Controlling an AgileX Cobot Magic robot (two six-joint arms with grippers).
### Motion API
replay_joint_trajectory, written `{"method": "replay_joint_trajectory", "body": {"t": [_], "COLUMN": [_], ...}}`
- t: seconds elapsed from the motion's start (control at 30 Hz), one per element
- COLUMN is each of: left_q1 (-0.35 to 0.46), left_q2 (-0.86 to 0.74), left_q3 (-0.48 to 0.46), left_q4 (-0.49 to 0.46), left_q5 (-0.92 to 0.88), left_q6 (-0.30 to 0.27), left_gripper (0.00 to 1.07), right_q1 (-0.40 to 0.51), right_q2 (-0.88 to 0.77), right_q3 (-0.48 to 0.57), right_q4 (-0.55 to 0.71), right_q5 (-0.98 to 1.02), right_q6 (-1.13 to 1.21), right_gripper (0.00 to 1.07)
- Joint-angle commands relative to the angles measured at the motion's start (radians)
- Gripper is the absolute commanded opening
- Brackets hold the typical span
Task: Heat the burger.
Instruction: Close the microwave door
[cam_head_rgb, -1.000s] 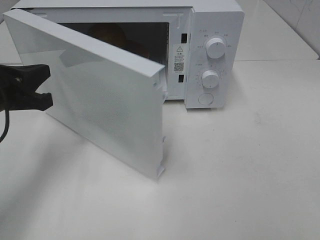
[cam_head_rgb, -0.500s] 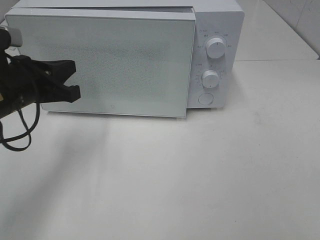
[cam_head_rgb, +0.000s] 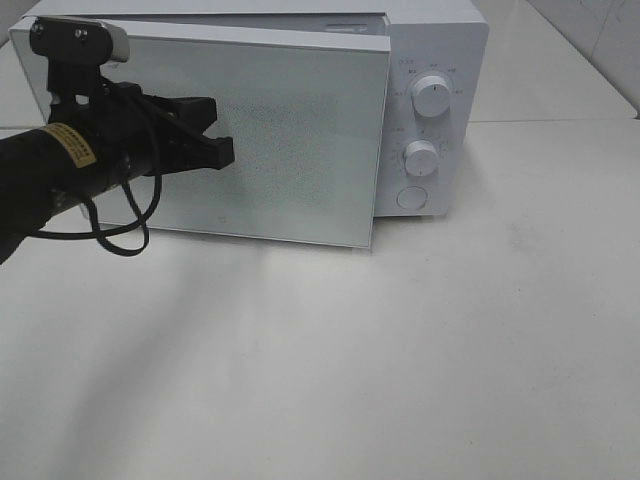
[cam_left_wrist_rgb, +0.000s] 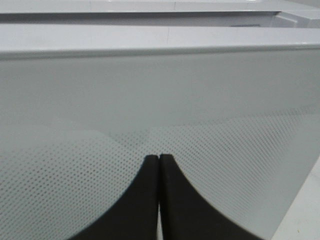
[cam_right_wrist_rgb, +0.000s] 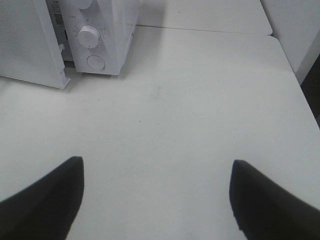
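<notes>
1. Exterior high view: the white microwave (cam_head_rgb: 430, 60) stands at the back of the table (cam_head_rgb: 400, 350). Its door (cam_head_rgb: 300, 140) is swung almost home, though the free edge beside the control panel (cam_head_rgb: 440, 130) looks slightly proud of the body. The left gripper (cam_head_rgb: 222, 140) has its jaws together on nothing, its tip at the door's face, on the half nearer the hinge. The burger shows nowhere; it is probably inside, behind the door, but the dotted panel hides it.

2. Left wrist view: the two dark fingers (cam_left_wrist_rgb: 150, 190) lie flat against each other and point straight at the perforated door panel, touching it or just short of it — which of the two cannot be told. The burger, if inside, lies directly beyond the tip, so a push to latch the door would run along the gripper's own axis.

3. Right wrist view: the right gripper (cam_right_wrist_rgb: 155, 165) hangs over bare table with its jaws wide apart and empty. The lower knob (cam_right_wrist_rgb: 88, 35) and round button (cam_right_wrist_rgb: 96, 62) are ahead of it, well apart. Here the door's edge visibly stands out from the panel — not yet latched. This arm seems the nearer one for the dials once the door is closed.
</notes>
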Motion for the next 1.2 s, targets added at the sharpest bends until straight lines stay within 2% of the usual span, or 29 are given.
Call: {"method": "replay_joint_trajectory", "body": {"t": [0.03,0.6,1.2], "left_q1": [-0.029,-0.099,-0.103], "left_q2": [0.033,0.176,0.285], "left_q3": [-0.069,-0.325,-0.514], "left_q4": [-0.031,-0.049,-0.079], "left_q5": [0.025,0.102,0.203], "left_q6": [0.001,-0.009,-0.007], "left_gripper": [0.0,0.0,0.0], "right_q1": [-0.004,-0.004,-0.004], "right_q2": [-0.027,-0.027,-0.027], "right_q3": [0.005,0.005,0.005], "right_q4": [-0.001,-0.001,-0.001], "right_q5": [0.0,0.0,0.0], "right_q6": [0.005,0.006,0.006], "right_gripper": [0.76,0.76,0.76]}}
